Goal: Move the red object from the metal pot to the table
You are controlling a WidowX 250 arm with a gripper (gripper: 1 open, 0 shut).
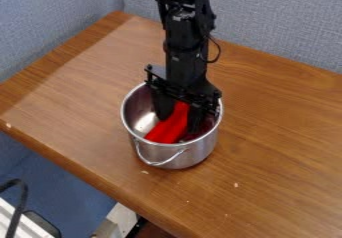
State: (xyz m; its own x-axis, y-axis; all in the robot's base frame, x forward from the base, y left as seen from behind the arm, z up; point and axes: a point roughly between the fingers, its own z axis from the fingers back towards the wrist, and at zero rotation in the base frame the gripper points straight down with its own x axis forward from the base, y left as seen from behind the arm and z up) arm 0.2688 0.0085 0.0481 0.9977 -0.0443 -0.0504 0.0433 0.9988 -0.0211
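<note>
The metal pot (144, 142) stands on the brown wood table (67, 82), near its front edge. The red object (170, 128) lies tilted inside the pot, its lower end on the bottom. My gripper (181, 106) hangs straight down from the black arm into the pot's far side. Its fingers (160, 97) straddle the upper end of the red object. The fingertips are partly hidden by the pot's rim and the object, so I cannot tell whether they press on it.
A blue-grey wall (54, 12) rises behind the table at the left. The table's front edge (80, 167) runs close to the pot, with the floor and a white thing below it at the lower left.
</note>
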